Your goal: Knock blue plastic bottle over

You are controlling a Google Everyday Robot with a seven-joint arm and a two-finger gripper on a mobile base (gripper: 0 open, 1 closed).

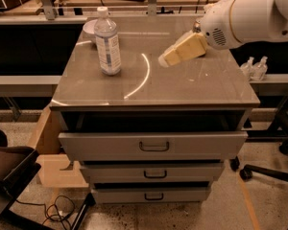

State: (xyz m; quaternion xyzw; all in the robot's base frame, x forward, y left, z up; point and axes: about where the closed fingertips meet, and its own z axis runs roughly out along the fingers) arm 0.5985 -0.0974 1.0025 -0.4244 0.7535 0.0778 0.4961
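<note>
While my gripper (165, 60) hung over the middle of the bench (197, 87), reaching in from the right rear corner, the blue plastic bottle (107, 42) stood upright on the left side, well apart from it, just in front of a white bowl (89, 28). Whether my gripper was clenched or released, I could not tell.

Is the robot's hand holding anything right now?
No, nothing is held. The gripper hangs bare above the table, well apart from the blue plastic bottle, which stands upright and untouched.
</note>
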